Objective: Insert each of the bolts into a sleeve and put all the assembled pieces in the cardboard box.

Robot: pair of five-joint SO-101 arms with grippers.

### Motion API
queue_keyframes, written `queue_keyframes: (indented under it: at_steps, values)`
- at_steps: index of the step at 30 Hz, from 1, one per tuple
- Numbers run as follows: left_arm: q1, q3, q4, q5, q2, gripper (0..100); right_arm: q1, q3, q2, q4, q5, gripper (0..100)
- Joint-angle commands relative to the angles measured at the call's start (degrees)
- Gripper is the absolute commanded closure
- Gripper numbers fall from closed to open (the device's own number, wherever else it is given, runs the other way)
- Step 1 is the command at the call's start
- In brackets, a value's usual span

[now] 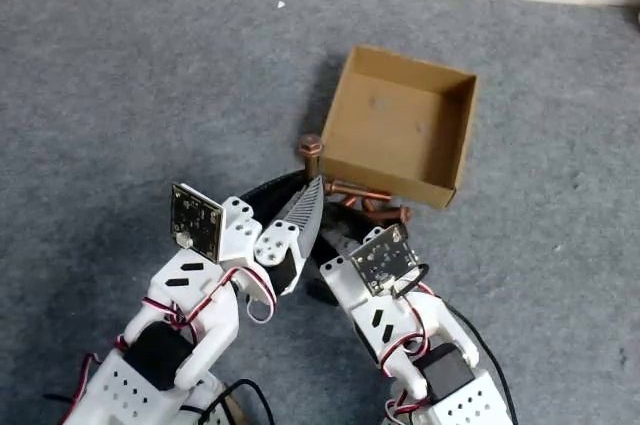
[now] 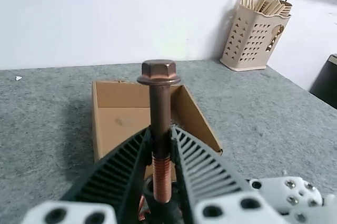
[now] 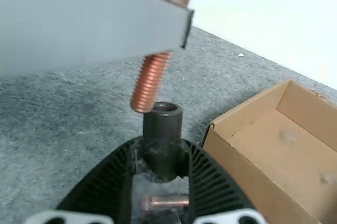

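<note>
Now at insertion. Left hand [image 2: 160, 133] was closed on the bolt [image 2: 159, 103], gripping mid-shank, head up, threads down. Right hand [image 3: 162, 150] clamped the dark sleeve [image 3: 163, 124] upright, bore facing up, near the cardboard box [image 1: 385, 173]. Threaded tip hung just above the sleeve's rim, off to one side, and looked slightly tilted against it. Judgement: tip needed centring over the bore and the shank squaring to the sleeve's axis, then a slow lowering with the right hand steady. Spare bolts [image 1: 365, 192] lay on the tabletop [image 1: 120, 75] beside the box wall.
</note>
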Motion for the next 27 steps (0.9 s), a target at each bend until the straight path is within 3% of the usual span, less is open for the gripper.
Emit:
queue_keyframes:
  at_steps: [1,20,27]
  values:
    - [0.48,-1.01,-0.79,-0.88,-1.19,99,0.92,-2.77,-1.8,0.04,0.53,99.3]
    - [0.4,-1.01,-0.97,-0.97,-1.19,99,-1.54,-4.09,-1.8,0.04,0.79,99.3]
    - [0.4,2.24,-6.95,-0.97,-1.01,99,-1.63,-6.29,-1.89,0.04,0.79,99.3]
